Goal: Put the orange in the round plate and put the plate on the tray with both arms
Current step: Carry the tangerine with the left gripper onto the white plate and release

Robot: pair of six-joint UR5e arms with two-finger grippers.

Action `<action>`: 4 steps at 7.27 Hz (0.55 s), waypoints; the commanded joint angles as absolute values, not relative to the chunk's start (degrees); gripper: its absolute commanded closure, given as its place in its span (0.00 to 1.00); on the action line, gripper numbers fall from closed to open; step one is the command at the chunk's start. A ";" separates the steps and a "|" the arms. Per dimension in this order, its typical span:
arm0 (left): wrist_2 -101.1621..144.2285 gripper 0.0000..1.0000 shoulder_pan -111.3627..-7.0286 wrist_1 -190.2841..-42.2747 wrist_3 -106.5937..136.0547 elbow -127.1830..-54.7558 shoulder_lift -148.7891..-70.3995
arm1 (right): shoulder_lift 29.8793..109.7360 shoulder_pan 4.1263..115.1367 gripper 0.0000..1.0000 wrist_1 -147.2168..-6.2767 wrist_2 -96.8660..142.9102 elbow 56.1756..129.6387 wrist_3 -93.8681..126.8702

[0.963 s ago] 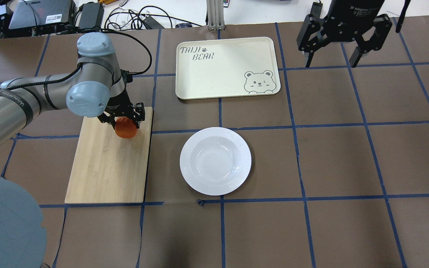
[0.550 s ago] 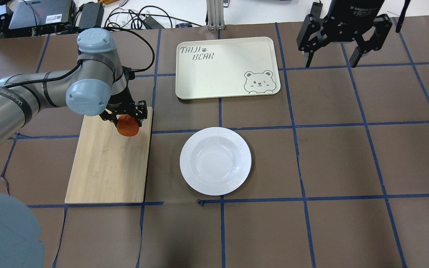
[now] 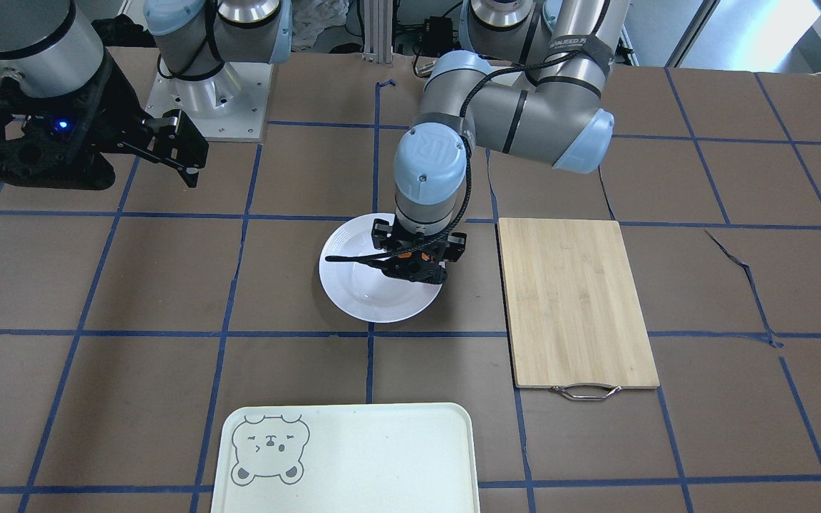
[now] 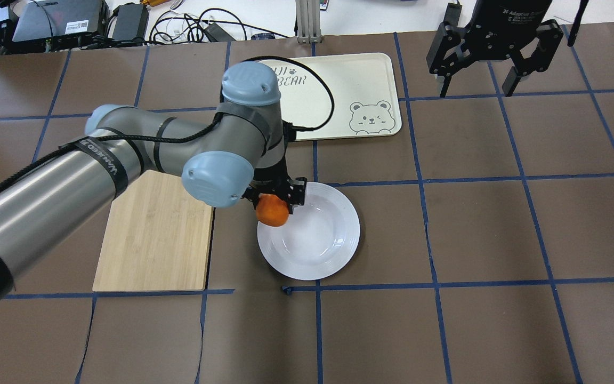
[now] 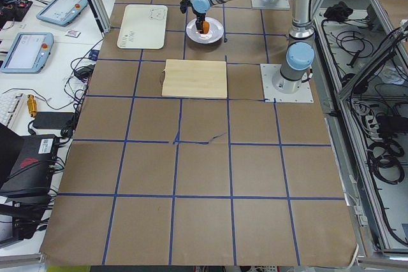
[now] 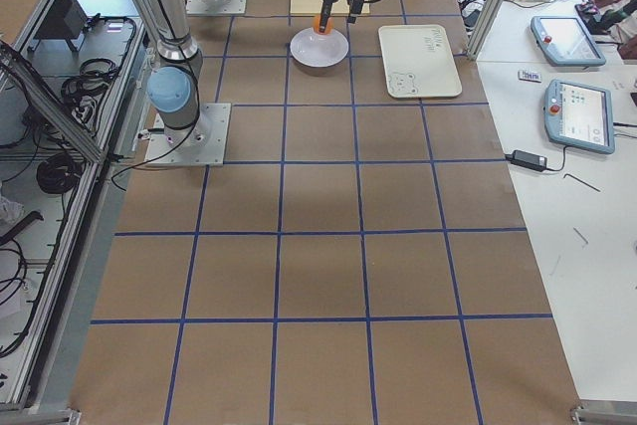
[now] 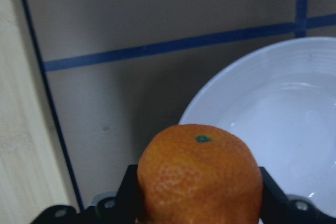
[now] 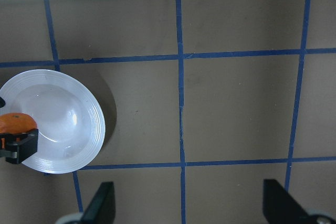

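Beneath both grippers, brown paper-covered table (image 4: pixel 499 224), ruled into squares by blue tape (image 4: pixel 525 178). Reaching in from the robot's left side, left arm (image 4: pixel 72 176), wrist turned straight down. Beside the left gripper (image 4: pixel 274 201), on the side its arm comes from, bamboo cutting board (image 4: pixel 152 240), lying flat. Beyond that gripper, away from the robot's base, cream tray (image 4: pixel 349 80), partly hidden by the wrist in the overhead view, with a bear face (image 4: pixel 370 118) at the corner nearer the right gripper (image 4: pixel 473 92). Directly under the left gripper, round plate (image 4: pixel 328 234), white and flat on the table, apart from the tray. Right gripper held high just beside the tray, well apart from the plate, fingers spread wide. Left gripper clamped on the orange (image 4: pixel 272 212), one finger on each side. Orange poised over the plate's rim on the cutting-board side, partly over the sunken centre; contact with the plate not discernible.
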State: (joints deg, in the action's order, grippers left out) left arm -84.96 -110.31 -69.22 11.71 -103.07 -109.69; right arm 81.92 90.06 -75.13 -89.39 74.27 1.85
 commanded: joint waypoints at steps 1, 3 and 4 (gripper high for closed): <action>-81.12 0.70 -111.01 -65.74 12.83 -105.72 -111.00 | 81.91 89.83 0.00 -75.23 -89.30 74.27 1.67; -80.95 0.00 -110.74 -65.66 16.93 -105.21 -109.87 | 81.65 89.74 0.00 -75.06 -88.68 74.27 1.67; -81.56 0.00 -109.87 -66.44 17.05 -103.90 -108.56 | 81.56 89.56 0.00 -74.88 -89.38 74.35 1.76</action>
State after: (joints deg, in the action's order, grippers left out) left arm -81.18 -110.63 -65.95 15.82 -105.02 -109.89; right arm 81.68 89.71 -75.12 -88.86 74.29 1.69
